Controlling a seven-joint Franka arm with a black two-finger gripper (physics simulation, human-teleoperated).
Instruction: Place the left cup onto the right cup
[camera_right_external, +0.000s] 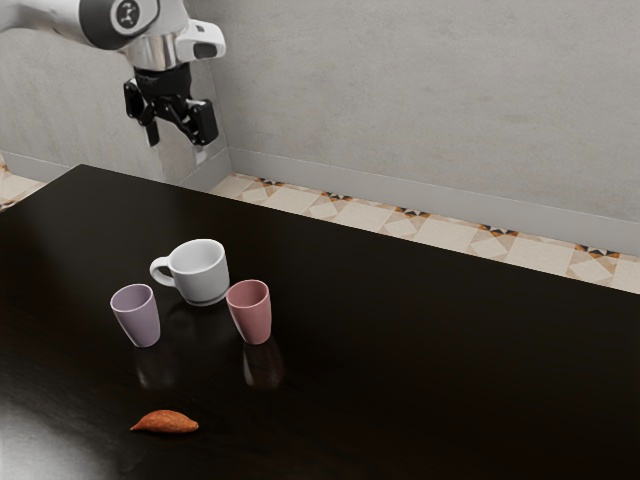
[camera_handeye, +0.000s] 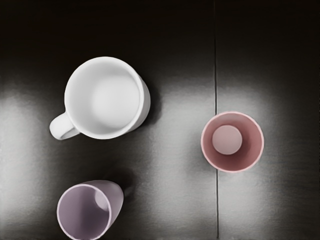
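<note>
Nearest the front edge of the dark desk (camera_right_external: 450, 380) lies a small orange, pointed lump (camera_right_external: 165, 423), on its own and well apart from the cups. Behind it the lilac cup (camera_right_external: 136, 314) stands upright toward the exterior view's left, and the pink cup (camera_right_external: 249, 311) stands upright to its right at about the same depth, with a bare strip of desk between them. Just behind that gap sits a white mug (camera_right_external: 193, 271), its handle turned toward the exterior view's left; it is near both cups, with a narrow gap to each in the wrist view. To the exterior view's right of the pink cup the desk runs wide and bare. Beyond the desk's far edge are a patterned tile floor (camera_right_external: 450, 232) and a grey wall (camera_right_external: 420, 90). The gripper (camera_right_external: 180, 135) hangs high over the far left corner, fingers spread and holding nothing, well above and behind all three vessels.
</note>
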